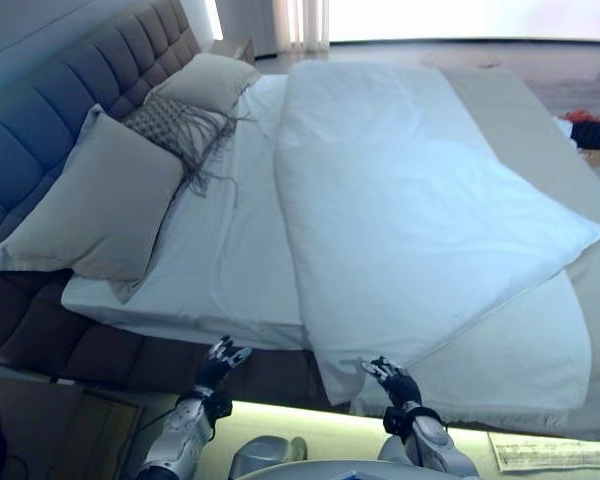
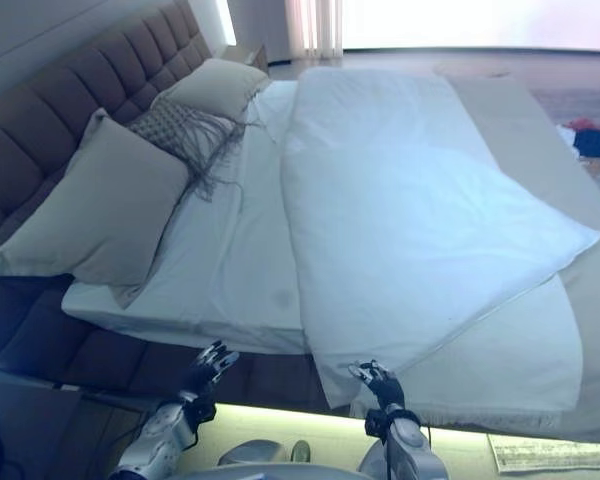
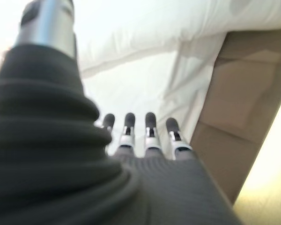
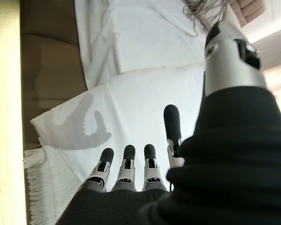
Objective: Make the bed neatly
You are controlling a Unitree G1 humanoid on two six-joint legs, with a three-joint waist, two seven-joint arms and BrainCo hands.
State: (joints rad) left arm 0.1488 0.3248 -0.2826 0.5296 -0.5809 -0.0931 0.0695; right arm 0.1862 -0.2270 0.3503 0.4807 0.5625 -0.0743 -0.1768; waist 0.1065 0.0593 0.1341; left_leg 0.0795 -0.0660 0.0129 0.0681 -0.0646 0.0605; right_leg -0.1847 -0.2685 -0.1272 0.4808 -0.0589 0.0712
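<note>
A white duvet (image 1: 400, 200) lies skewed across the bed, folded back from the head end, one corner (image 1: 335, 385) hanging over the near side. Beneath it a beige fringed blanket (image 1: 520, 360) covers the foot half. The white sheet (image 1: 220, 250) is bare near the pillows. My right hand (image 1: 392, 382) is open, just above and to the right of the hanging duvet corner, which shows in the right wrist view (image 4: 131, 108). My left hand (image 1: 220, 362) is open and empty beside the bed base (image 1: 100, 350), the sheet edge past it in the left wrist view (image 3: 145, 93).
Two grey pillows (image 1: 105, 200) (image 1: 208, 82) and a fringed cushion (image 1: 175, 125) lean on the tufted headboard (image 1: 50, 120). A nightstand (image 1: 232, 48) stands at the far corner. Dark and red items (image 1: 588, 132) lie past the bed's right side. A patterned rug lies on the floor.
</note>
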